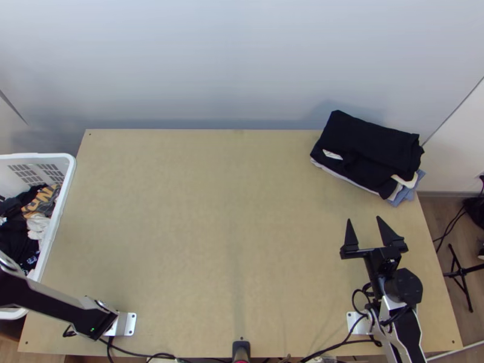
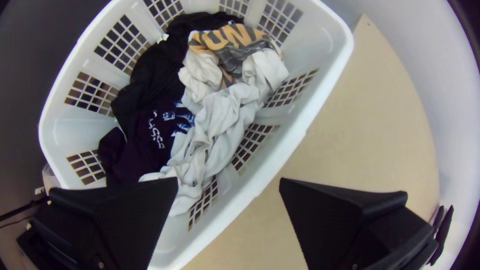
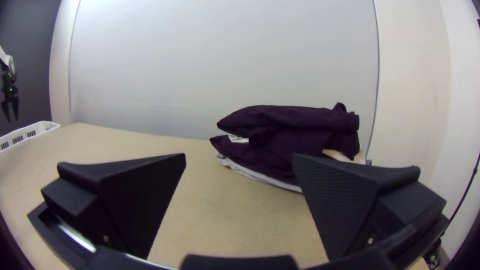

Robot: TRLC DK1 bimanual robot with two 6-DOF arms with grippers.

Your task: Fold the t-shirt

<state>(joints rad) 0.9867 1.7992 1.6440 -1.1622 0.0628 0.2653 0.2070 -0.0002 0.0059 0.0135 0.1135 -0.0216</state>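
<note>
Bunched clothes (image 1: 37, 221) lie in the basket at the table's left, and the left wrist view has a light grey garment (image 2: 220, 120), a dark printed one (image 2: 155, 140) and a black one (image 2: 155, 70) among them. My left gripper (image 2: 228, 181) is over the basket and its rim, open and holding nothing. At the right of the table, my right gripper (image 1: 364, 220) stands open, its fingers pointing towards the folded pile. In its wrist view the right gripper (image 3: 239, 156) has bare table and part of the pile beyond its fingers.
A pile of folded clothes (image 1: 372, 148), black on top, lies at the table's far right corner. The white basket (image 1: 68, 181) stands along the left edge. Bare wooden table (image 1: 199, 230) stretches between them. Cables run along the near edge.
</note>
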